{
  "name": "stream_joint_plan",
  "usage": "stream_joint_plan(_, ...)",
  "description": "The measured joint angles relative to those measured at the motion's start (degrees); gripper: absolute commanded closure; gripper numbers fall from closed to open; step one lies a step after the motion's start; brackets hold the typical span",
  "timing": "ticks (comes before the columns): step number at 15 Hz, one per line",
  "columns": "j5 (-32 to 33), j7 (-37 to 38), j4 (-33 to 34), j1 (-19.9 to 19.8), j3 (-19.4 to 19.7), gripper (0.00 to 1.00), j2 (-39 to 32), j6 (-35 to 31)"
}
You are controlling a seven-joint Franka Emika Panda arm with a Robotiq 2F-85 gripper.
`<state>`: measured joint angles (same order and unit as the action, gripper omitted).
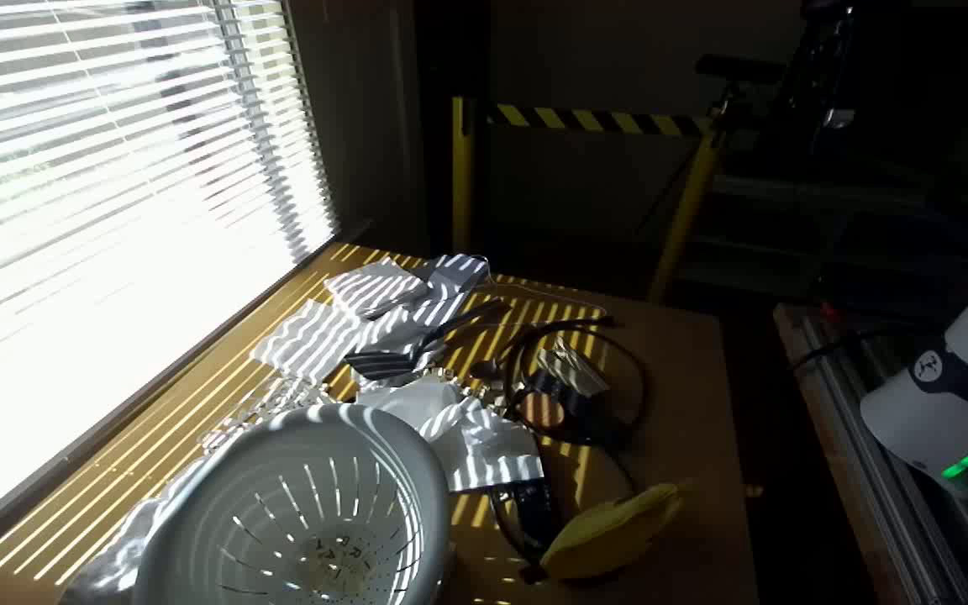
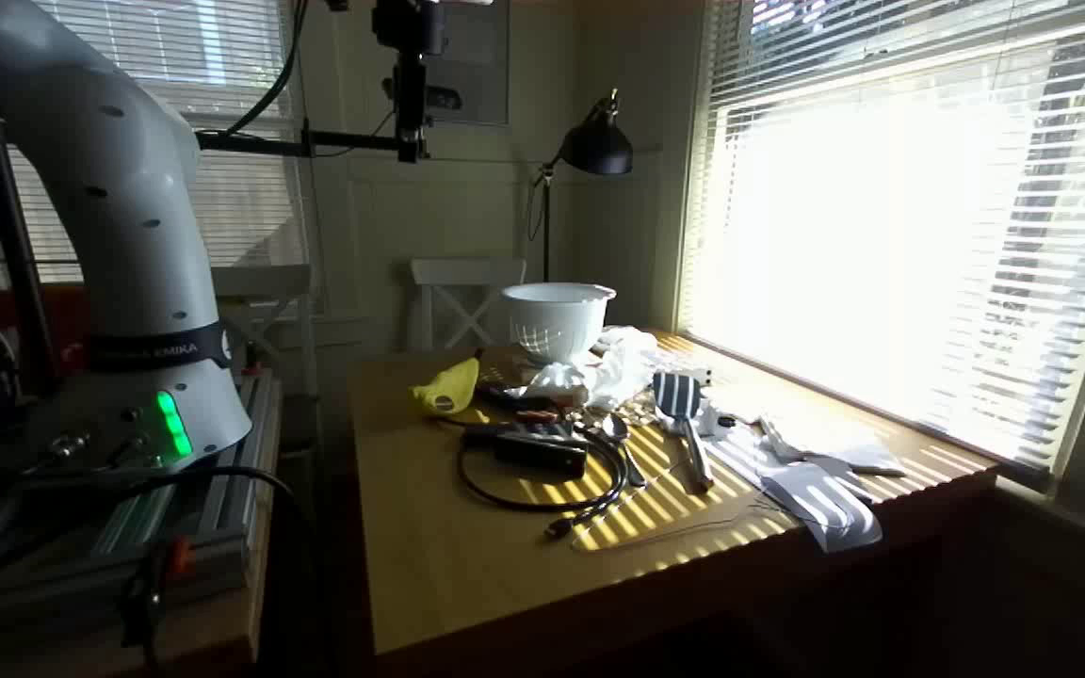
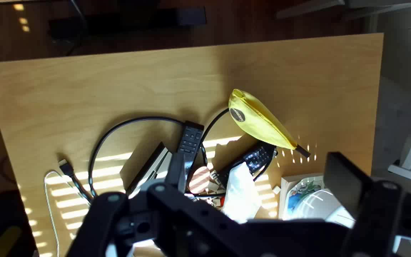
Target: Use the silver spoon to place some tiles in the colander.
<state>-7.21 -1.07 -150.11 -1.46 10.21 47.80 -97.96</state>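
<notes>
Black jaws are spread wide over the tabletop point(image 3: 120, 85), per the wrist view. In an exterior view, a black cable point(image 2: 542, 508) is looped toward the near edge, with the spoon point(image 2: 616, 429) laid at the loop's side and a spatula point(image 2: 677, 394) close by. Tiles point(image 2: 639, 411) are scattered just behind the spoon, then crumpled white wrapping point(image 2: 625, 365). The colander point(image 2: 558, 323) is set upright at the far end, lamp point(image 2: 599, 149) seen beyond.

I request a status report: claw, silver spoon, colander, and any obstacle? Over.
Claw open, nothing held. Silver spoon lying near black cable and spatula; both may hinder grasping. Colander upright.
</notes>
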Motion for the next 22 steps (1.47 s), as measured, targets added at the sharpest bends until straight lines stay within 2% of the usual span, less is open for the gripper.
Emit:
stream_joint_plan(17, 0.0, 0.0, 0.0, -0.1, 0.0, 0.0, -0.2, -0.2)
stream_joint_plan(19, 0.9, -1.8, 0.1, -0.3, 0.0, 0.0, -2.0, -1.5)
stream_joint_plan(22, 5.0, -8.0, 1.3, -0.8, 0.8, 0.0, -8.4, -4.0)
